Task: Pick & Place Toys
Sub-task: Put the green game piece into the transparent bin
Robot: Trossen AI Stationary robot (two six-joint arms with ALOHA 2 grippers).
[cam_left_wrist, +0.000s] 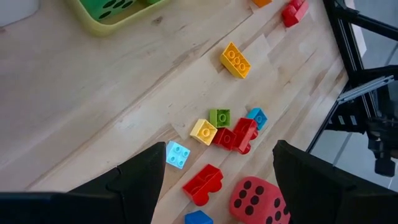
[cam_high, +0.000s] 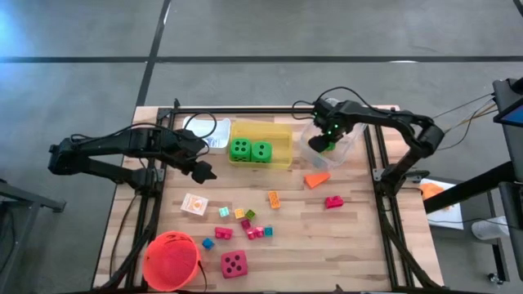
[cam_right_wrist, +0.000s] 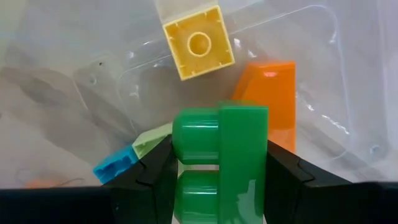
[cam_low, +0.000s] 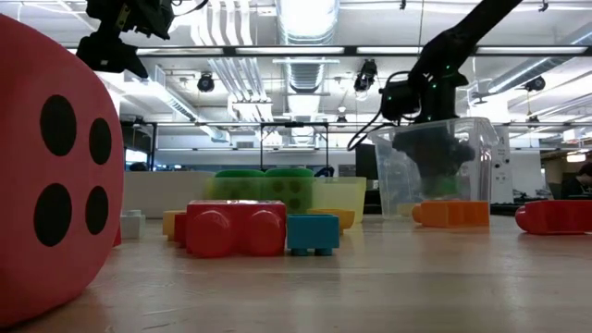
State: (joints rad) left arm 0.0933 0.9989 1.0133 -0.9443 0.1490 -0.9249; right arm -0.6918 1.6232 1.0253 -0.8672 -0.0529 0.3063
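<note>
My right gripper (cam_high: 325,140) is shut on a green block (cam_right_wrist: 217,155) and reaches down into the clear bin (cam_high: 343,151) at the table's far right. On the bin's floor lie a yellow block (cam_right_wrist: 198,42) and a blue block (cam_right_wrist: 115,167). An orange wedge (cam_high: 317,179) rests flat on the table just outside the bin. Two green dice (cam_high: 250,150) sit in the yellow bin (cam_high: 282,135). Small blocks (cam_left_wrist: 225,129) and a pink-red die (cam_high: 234,264) lie on the near part of the table. My left gripper (cam_left_wrist: 217,186) hangs open above them. My right gripper pinches the green block between its two fingers, on two opposite sides (cam_right_wrist: 260,163). The fingers come from above, pointing down. The block sits inside the clear bin's walls; whether it touches the floor I cannot tell.
An orange-red bucket (cam_high: 172,260) stands at the near left corner. A white card (cam_high: 194,204), an orange block (cam_high: 274,198) and a red block (cam_high: 333,202) lie on the wood. A white bin (cam_high: 204,131) sits at the far left, and black frame rails (cam_high: 377,163) run along both sides.
</note>
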